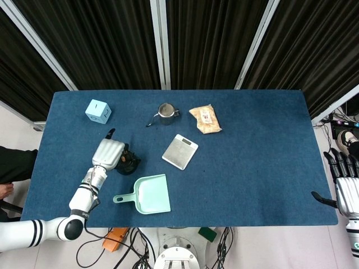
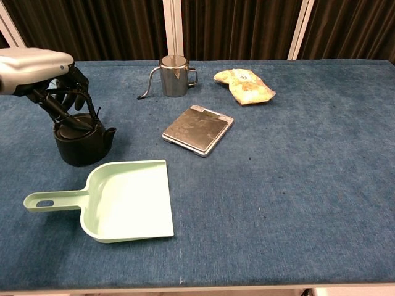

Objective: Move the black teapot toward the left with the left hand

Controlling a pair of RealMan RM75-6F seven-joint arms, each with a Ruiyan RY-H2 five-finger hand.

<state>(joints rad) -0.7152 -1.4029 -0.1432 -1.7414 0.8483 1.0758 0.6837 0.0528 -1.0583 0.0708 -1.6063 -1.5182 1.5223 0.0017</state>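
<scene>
Two robot hands show: left robot hand (image 2: 46, 80) sits over the black teapot (image 2: 81, 140), fingers curled around its bail handle. Teapot stands on the blue counter (image 2: 296, 172), just behind the green dustpan (image 2: 123, 200), left of the scale (image 2: 198, 129). Right robot hand (image 1: 346, 190) hangs off the counter's right edge, fingers spread, holding nothing.
</scene>
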